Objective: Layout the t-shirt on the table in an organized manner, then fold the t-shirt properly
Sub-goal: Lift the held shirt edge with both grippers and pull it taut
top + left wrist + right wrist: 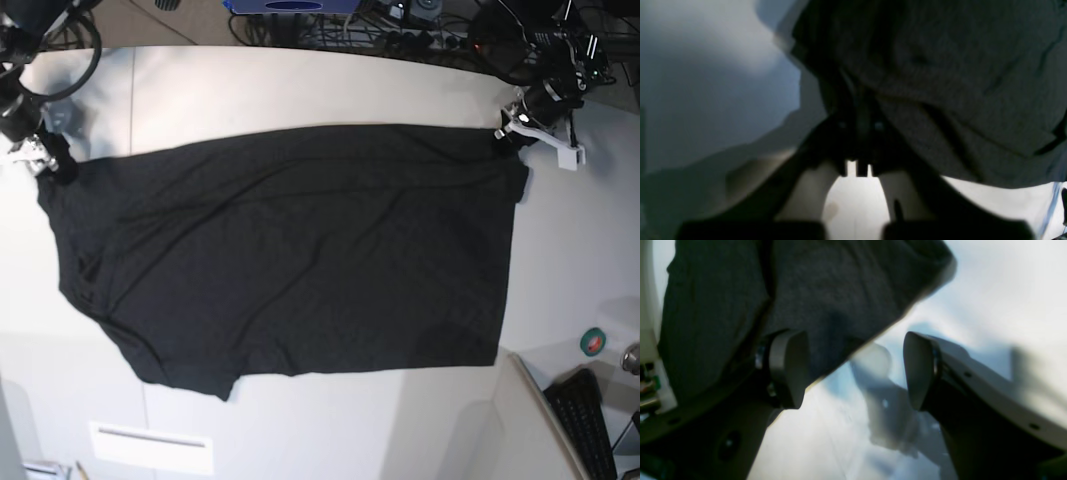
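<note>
The black t-shirt (290, 250) lies spread wide over the white table (300, 80), plain side up, with wrinkles and a folded corner at the front left. My left gripper (503, 137) sits at the shirt's far right corner; in the left wrist view the gripper (858, 133) is shut on the dark cloth (957, 66). My right gripper (55, 165) is at the shirt's far left corner. In the right wrist view the gripper (853, 370) is open, with the cloth (826, 283) lying against one of the fingers (786, 370) and the bare table (990, 290) showing beyond it.
A green tape roll (594, 341) and a black keyboard (588, 420) lie at the right front. A small angled white panel (150, 440) sits at the front left. Cables and gear (400, 15) crowd the space behind the table's far edge.
</note>
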`<move>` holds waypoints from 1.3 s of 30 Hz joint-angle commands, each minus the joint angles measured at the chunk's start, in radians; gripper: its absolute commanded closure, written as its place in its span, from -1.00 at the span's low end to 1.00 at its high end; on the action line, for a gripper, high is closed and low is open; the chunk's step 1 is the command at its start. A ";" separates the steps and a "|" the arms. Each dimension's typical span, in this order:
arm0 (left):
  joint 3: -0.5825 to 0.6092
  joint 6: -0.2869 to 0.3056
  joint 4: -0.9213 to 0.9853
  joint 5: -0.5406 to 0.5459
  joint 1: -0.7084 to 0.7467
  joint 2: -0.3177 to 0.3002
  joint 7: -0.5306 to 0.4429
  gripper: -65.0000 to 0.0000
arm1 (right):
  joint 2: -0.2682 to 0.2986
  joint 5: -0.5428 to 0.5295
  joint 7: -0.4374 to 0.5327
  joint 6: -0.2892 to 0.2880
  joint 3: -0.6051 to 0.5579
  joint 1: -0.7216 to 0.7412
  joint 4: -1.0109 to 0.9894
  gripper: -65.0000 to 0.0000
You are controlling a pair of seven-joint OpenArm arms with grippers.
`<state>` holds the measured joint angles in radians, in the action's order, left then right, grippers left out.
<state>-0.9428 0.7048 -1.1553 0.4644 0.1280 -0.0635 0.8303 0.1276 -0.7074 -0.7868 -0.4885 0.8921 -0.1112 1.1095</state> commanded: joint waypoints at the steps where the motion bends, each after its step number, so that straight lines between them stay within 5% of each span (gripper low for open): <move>1: 0.000 -0.007 -0.007 -0.017 0.002 -0.008 0.019 1.00 | 0.025 -0.018 0.023 -0.006 0.005 0.017 -0.016 -0.28; 12: -0.002 -0.007 -0.018 -0.019 0.008 -0.025 0.021 1.00 | 0.037 0.124 0.131 -0.008 -0.003 0.100 -0.174 -0.20; 14: -0.002 -0.007 -0.018 -0.019 0.006 -0.025 0.021 1.00 | 0.037 0.145 0.131 -0.011 -0.003 0.112 -0.176 0.11; 17: -0.002 -0.007 -0.018 -0.019 0.006 -0.025 0.021 1.00 | 0.037 0.150 0.128 -0.011 0.002 0.123 -0.168 0.95; 18: -0.002 -0.007 -0.018 -0.019 0.005 -0.026 0.021 1.00 | 0.037 0.147 0.123 -0.011 0.003 0.123 -0.164 1.00; 22: 0.000 -0.017 -0.088 -0.019 0.002 -0.031 0.034 1.00 | 0.036 0.151 0.073 0.009 -0.001 0.120 -0.059 1.00; 25: -0.005 -0.086 -0.196 -0.019 -0.027 -0.032 0.128 1.00 | 0.033 0.151 -0.055 0.095 -0.001 0.120 0.096 1.00; 30: -0.005 -0.103 -0.323 -0.026 -0.112 -0.034 0.223 1.00 | 0.031 0.147 -0.216 0.187 -0.003 0.155 0.315 1.00; 36: -0.008 -0.103 -0.443 -0.026 -0.201 -0.068 0.330 1.00 | 0.027 0.147 -0.420 0.192 0.000 0.176 0.528 1.00; 39: -0.009 -0.103 -0.449 -0.026 -0.170 -0.091 0.330 1.00 | -0.015 0.151 -0.429 0.192 0.005 0.115 0.547 1.00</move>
<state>-0.9436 0.6056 -1.5921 0.4423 -0.0448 -0.1387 1.1702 0.0952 -0.5652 -1.2251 -0.2981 0.8894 0.0002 1.6402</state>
